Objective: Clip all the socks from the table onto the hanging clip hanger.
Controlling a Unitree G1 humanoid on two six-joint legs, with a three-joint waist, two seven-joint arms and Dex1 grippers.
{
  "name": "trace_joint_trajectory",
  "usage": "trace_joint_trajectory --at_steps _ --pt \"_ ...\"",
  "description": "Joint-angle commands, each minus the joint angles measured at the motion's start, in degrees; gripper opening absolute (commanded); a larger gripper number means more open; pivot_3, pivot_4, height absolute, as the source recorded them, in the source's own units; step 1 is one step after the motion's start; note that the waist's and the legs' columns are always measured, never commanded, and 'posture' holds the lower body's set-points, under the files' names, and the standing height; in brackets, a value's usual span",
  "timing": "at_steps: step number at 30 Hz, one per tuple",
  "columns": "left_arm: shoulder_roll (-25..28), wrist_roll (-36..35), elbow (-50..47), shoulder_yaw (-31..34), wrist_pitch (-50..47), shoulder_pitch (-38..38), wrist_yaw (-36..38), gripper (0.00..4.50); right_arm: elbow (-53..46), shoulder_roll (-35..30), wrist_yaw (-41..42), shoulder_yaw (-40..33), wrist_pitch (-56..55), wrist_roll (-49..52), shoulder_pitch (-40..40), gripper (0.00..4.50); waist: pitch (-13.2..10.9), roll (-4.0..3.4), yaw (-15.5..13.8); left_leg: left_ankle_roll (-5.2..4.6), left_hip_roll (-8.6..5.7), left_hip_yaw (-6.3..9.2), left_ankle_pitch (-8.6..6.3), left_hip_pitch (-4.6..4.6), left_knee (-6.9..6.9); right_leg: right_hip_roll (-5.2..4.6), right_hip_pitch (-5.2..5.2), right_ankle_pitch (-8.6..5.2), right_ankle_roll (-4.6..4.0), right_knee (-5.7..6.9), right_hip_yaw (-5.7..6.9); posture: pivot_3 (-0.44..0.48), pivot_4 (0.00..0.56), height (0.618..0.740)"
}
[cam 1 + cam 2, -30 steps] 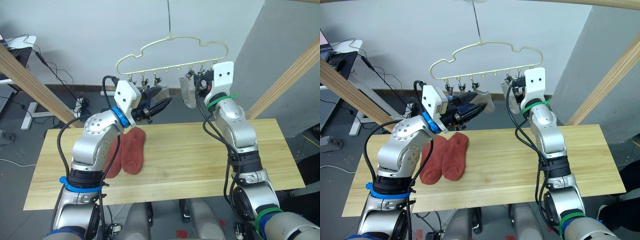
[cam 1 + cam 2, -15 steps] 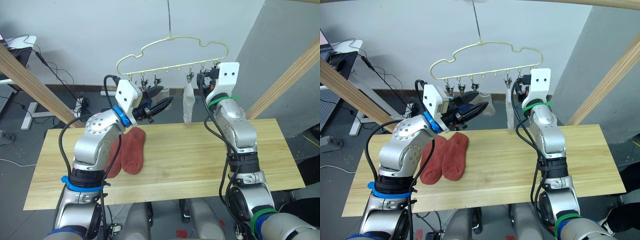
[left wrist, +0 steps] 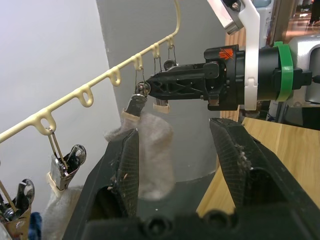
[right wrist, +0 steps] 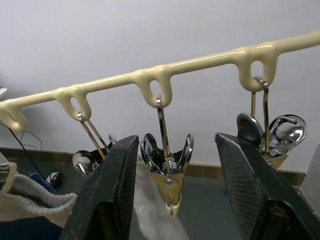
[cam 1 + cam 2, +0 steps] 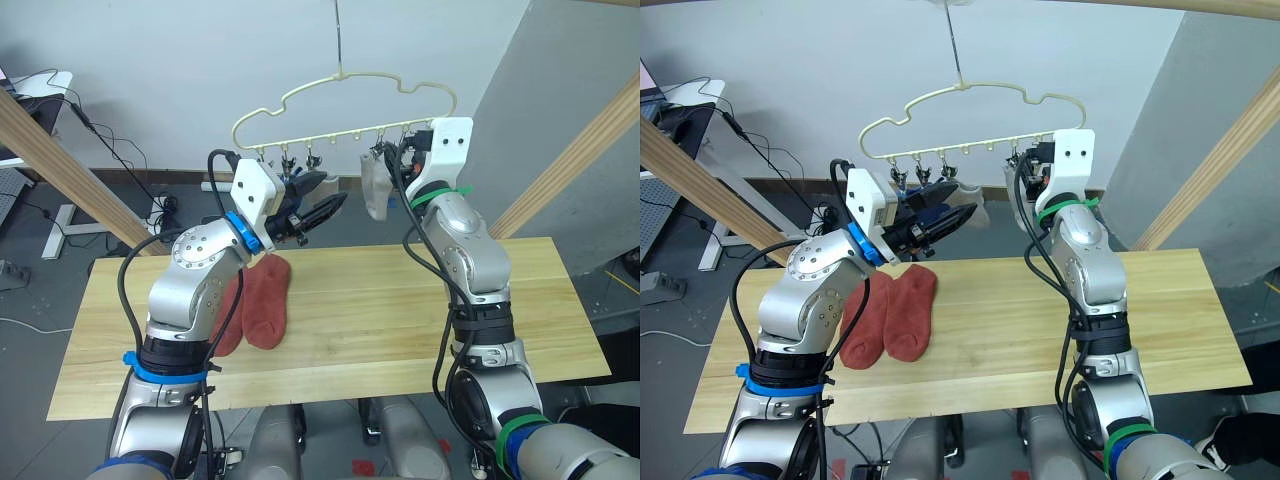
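While the cream clip hanger (image 5: 345,108) hangs by its hook above the far edge of the table (image 5: 400,310), both grippers are raised to its row of metal clips. Left gripper (image 5: 322,208): fingers spread apart, holding nothing, pointed toward the clips under the hanger's right half. Right gripper (image 5: 1025,170): up beside the clips near the hanger's right end, fingers parted with one clip (image 4: 167,165) between them, not pinched. Grey sock (image 5: 376,190): hanging from a clip just beside the right gripper. Another pale sock (image 5: 970,205): clipped near the left gripper. Two rust-red socks (image 5: 262,303): lying side by side on the table's left part, touching each other.
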State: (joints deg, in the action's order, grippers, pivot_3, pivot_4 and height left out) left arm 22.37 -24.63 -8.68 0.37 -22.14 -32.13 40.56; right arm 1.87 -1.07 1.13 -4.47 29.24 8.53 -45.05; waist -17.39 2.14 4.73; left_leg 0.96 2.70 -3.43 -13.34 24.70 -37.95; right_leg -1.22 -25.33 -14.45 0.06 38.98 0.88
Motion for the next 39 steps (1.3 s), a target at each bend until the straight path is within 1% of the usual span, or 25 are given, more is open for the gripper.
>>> trace_joint_trajectory --at_steps 1,2,5,9,12,17,19,21,24,26,29,35,37,39 --pt "-0.1 0.1 -1.4 -0.2 0.6 -0.3 -0.1 2.52 -3.1 0.3 0.0 -0.3 -0.5 1.0 -1.4 2.53 0.0 0.00 0.0 0.00 0.00 0.00 0.00 0.00 0.00 0.00 0.00 0.00 0.00 0.00 0.00 -0.133 0.287 0.740" --pt "-0.2 0.1 -1.3 -0.2 0.6 -0.3 -0.1 2.52 -3.1 0.3 0.0 -0.3 -0.5 1.0 -1.4 2.53 0.0 0.00 0.0 0.00 0.00 0.00 0.00 0.00 0.00 0.00 0.00 0.00 0.00 0.00 0.00 -0.136 0.287 0.740" --pt "-0.2 0.3 -1.3 -0.3 0.7 -0.2 -0.1 2.52 -3.2 0.3 0.1 -0.4 -0.6 1.2 -1.5 1.95 0.0 0.00 0.0 0.00 0.00 0.00 0.00 0.00 0.00 0.00 0.00 0.00 0.00 0.00 0.00 -0.136 0.287 0.740" --pt "-0.2 0.5 -1.4 -0.4 0.9 0.2 0.0 2.52 -3.4 0.2 0.4 -0.2 -0.8 1.4 -1.5 0.59 0.0 0.00 0.0 0.00 0.00 0.00 0.00 0.00 0.00 0.00 0.00 0.00 0.00 0.00 0.00 -0.136 0.287 0.740" --pt "0.0 1.0 -1.5 -0.5 1.2 0.9 0.1 2.52 -3.3 -0.1 0.8 0.1 -1.2 1.3 -1.5 0.11 0.0 0.00 0.0 0.00 0.00 0.00 0.00 0.00 0.00 0.00 0.00 0.00 0.00 0.00 0.00 -0.138 0.286 0.740" --pt "0.4 2.2 -2.2 -0.7 1.7 2.2 -0.2 2.52 -3.6 -0.4 1.3 0.3 -1.6 1.0 -1.3 0.09 0.0 0.00 0.0 0.00 0.00 0.00 0.00 0.00 0.00 0.00 0.00 0.00 0.00 0.00 0.00 -0.138 0.286 0.740" --pt "0.7 3.8 -2.6 -0.8 1.8 3.5 -1.4 2.52 -3.6 -0.5 1.5 0.4 -2.0 0.8 -1.3 0.09 0.0 0.00 0.1 0.00 0.01 0.00 0.00 0.00 0.00 0.00 0.00 0.00 0.00 0.00 0.00 -0.139 0.288 0.740" --pt "0.8 6.4 -3.2 -0.4 1.7 6.9 -4.5 2.52 -3.7 -0.8 1.8 0.6 -2.3 0.5 -1.1 0.09 0.0 0.00 0.1 -0.01 0.01 0.00 0.00 0.00 0.00 0.00 0.00 0.00 0.00 0.00 -0.01 -0.139 0.288 0.740" --pt "0.2 10.1 -3.5 0.7 0.0 12.0 -10.8 3.04 -3.9 -1.2 2.3 0.8 -2.5 0.4 -0.8 0.09 0.0 0.00 0.2 -0.01 0.02 -0.01 -0.01 0.00 0.02 0.00 -0.01 0.00 0.00 0.00 -0.03 -0.139 0.290 0.740" --pt "0.0 11.5 -3.4 0.7 -2.0 14.5 -13.5 3.62 -4.0 -1.5 2.5 0.8 -2.5 0.5 -0.7 0.09 0.0 0.00 0.1 -0.07 0.02 0.00 -0.04 0.00 0.02 0.00 -0.02 0.00 0.00 0.00 -0.02 -0.136 0.292 0.740" --pt "-1.7 15.1 1.0 0.9 -3.4 18.1 -19.8 4.47 -4.1 -2.0 3.3 1.1 -2.2 0.7 -0.5 0.09 0.0 0.00 0.1 -0.23 0.01 0.00 -0.13 0.00 0.01 -0.02 -0.02 0.00 0.00 0.01 -0.01 -0.135 0.295 0.740" --pt "-6.1 15.4 12.3 4.1 -5.5 17.0 -26.8 4.50 -4.3 -2.5 4.2 1.8 -1.3 0.9 -0.3 0.09 0.0 0.00 0.0 -0.24 0.01 0.03 -0.14 0.00 0.00 -0.03 -0.02 0.00 0.00 0.04 0.04 -0.143 0.297 0.740" --pt "-6.5 15.9 15.4 4.5 -5.1 16.2 -27.8 4.50 -4.5 -2.6 4.4 1.9 -1.0 0.8 -0.3 0.09 0.0 0.00 0.0 -0.24 0.01 0.02 -0.14 0.00 0.00 -0.03 -0.02 0.00 0.00 0.04 0.04 -0.158 0.297 0.740" --pt "-6.5 16.5 18.1 3.5 -4.7 15.5 -27.2 4.50 -4.8 -2.8 4.5 1.9 -0.6 0.8 -0.1 0.09 0.0 0.00 0.0 -0.24 0.01 0.02 -0.14 0.00 0.00 -0.03 -0.02 0.00 -0.01 0.03 0.04 -0.158 0.297 0.740"
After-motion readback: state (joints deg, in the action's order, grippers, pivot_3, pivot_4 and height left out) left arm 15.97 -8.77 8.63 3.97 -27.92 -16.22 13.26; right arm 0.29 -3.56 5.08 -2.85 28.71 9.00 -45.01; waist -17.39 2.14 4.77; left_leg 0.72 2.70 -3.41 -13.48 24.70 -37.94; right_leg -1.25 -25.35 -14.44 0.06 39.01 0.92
